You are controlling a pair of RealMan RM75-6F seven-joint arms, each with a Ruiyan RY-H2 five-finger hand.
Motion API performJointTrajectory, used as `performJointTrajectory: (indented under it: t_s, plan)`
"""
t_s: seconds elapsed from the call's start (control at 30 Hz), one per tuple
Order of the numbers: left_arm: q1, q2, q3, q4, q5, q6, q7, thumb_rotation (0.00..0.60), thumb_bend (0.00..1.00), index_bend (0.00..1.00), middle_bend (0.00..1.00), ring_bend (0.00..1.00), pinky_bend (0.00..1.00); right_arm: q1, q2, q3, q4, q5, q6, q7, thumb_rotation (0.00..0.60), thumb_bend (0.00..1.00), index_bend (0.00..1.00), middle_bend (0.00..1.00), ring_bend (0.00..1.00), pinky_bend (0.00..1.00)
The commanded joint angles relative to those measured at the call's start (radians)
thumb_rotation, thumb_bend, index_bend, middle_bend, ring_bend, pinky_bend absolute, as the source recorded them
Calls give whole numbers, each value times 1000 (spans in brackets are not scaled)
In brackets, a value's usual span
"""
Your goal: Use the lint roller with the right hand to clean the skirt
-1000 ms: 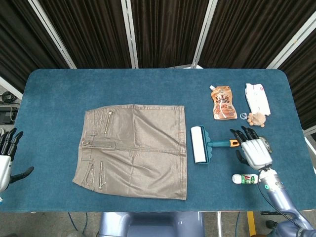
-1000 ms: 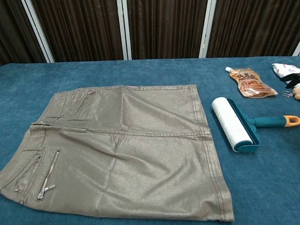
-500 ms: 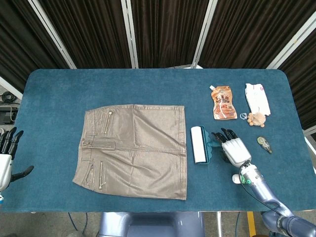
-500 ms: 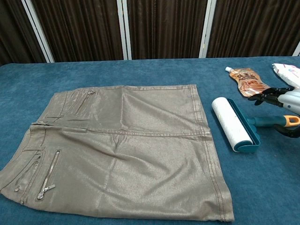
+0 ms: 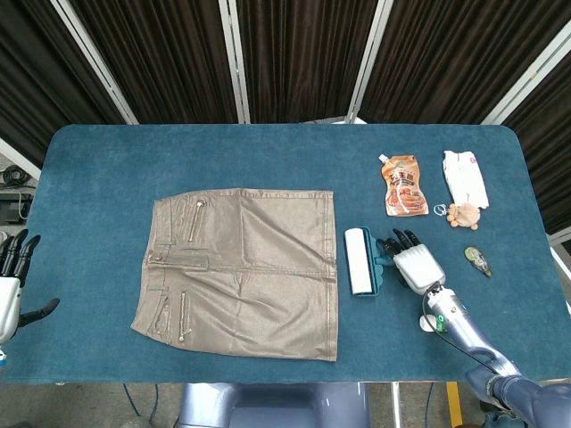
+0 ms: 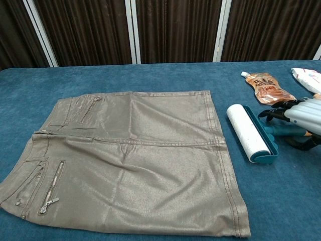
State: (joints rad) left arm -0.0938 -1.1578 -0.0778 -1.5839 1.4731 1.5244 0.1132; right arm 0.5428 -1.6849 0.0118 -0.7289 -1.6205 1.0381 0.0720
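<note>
A tan skirt lies flat at the table's middle, waistband to the left. Just right of its hem lies the lint roller, a white roll in a teal frame, its teal handle pointing right. My right hand hovers over that handle with fingers spread toward the roll and the thumb on the near side. It does not grip the handle, which it hides in the head view. My left hand rests open at the far left edge, off the table.
A brown spout pouch, a white packet and a small plush keyring lie at the back right. A small dark object and a little bottle sit near my right forearm.
My right hand has moved left from beyond the handle's orange end to above the handle, close to the roller frame. The roller and skirt have not moved.
</note>
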Motion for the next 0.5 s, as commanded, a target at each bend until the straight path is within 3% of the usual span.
performJointTrajectory:
  t_s: [0.03, 0.1, 0.2, 0.5]
  plan:
    - [-2, -1, -1, 1, -3, -3, 0, 600, 0, 0, 0, 0, 0, 14, -28, -4, 44, 2, -8, 19, 600, 484, 191, 263, 141, 191]
    - [-3, -1, -1, 2, -6, -8, -2, 600, 0, 0, 0, 0, 0, 17, -40, -2, 67, 3, 5, 35, 600, 565, 314, 377, 252, 280]
    - [-4, -1, -3, 4, -11, -11, -4, 600, 0, 0, 0, 0, 0, 16, -54, -3, 97, -7, 49, 64, 600, 707, 418, 481, 354, 367]
    - [-5, 5, -1, -2, -7, -14, -17, 600, 0, 0, 0, 0, 0, 18, -37, -28, 120, -50, 162, 116, 600, 784, 444, 499, 376, 407]
